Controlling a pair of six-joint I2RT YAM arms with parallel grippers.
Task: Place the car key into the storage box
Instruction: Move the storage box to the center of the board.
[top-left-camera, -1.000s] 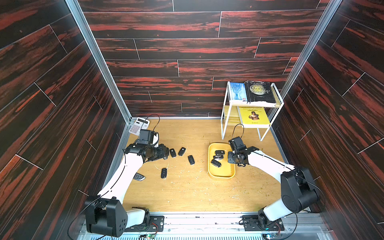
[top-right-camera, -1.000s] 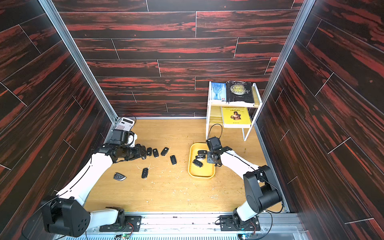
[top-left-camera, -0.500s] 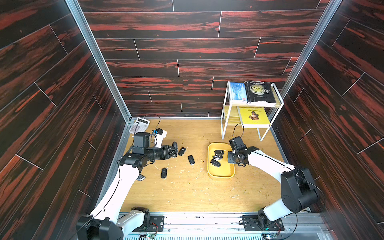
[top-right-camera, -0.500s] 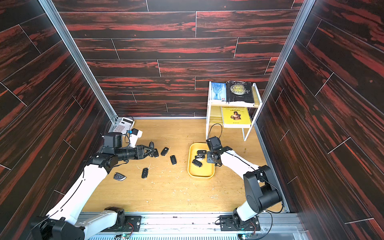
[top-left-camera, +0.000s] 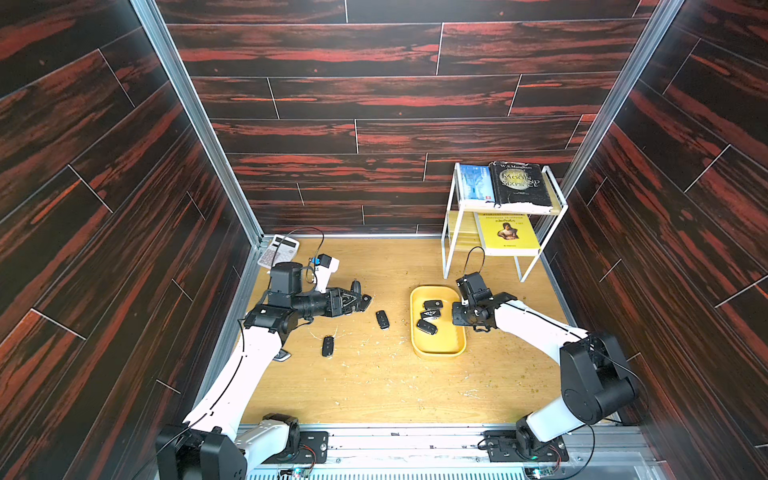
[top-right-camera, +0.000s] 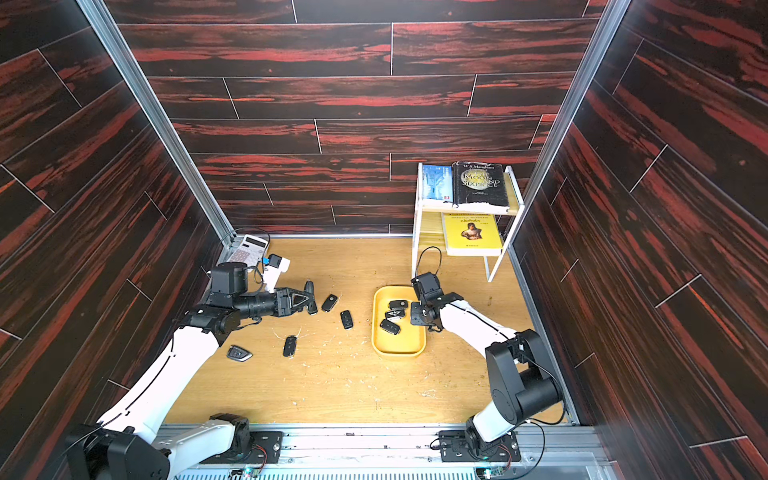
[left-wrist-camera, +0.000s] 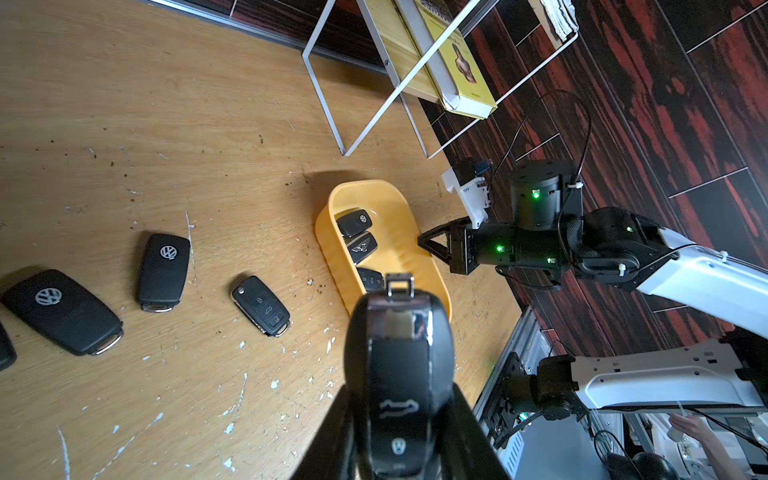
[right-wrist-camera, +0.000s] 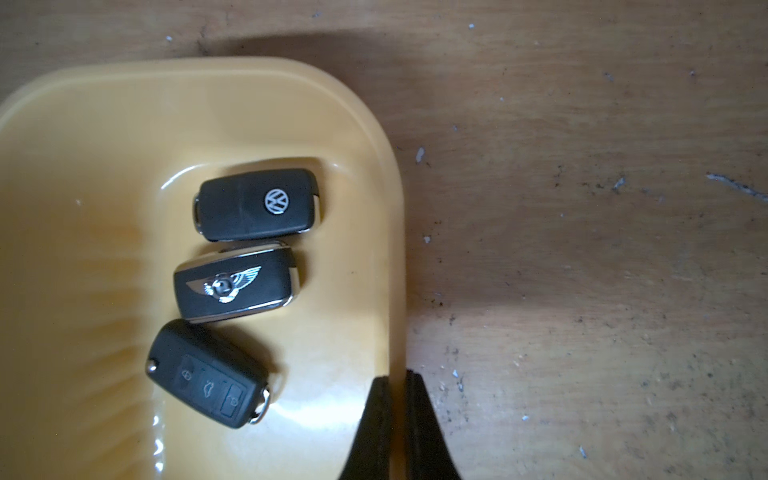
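Observation:
My left gripper (left-wrist-camera: 399, 399) is shut on a black car key (left-wrist-camera: 398, 332) with chrome trim, which sticks out past the fingers above the wooden table. In both top views this gripper (top-left-camera: 356, 300) (top-right-camera: 312, 305) hangs left of the storage box. The box is a shallow yellow tray (top-left-camera: 440, 349) (top-right-camera: 399, 347) (left-wrist-camera: 332, 245) holding three black keys (right-wrist-camera: 257, 203). My right gripper (right-wrist-camera: 398, 376) is shut on the tray's rim (right-wrist-camera: 392, 249), at the tray's right side (top-left-camera: 455, 313) in a top view.
Several loose black keys (top-right-camera: 346, 319) (top-right-camera: 289, 345) (left-wrist-camera: 164, 270) lie on the table between my left arm and the tray. A white wire rack (top-left-camera: 449, 249) with books stands at the back right. A calculator (top-left-camera: 279, 249) lies in the back left corner.
My left gripper has lifted off the table with the key and swung right toward the tray. The right arm has stayed at the tray's rim.

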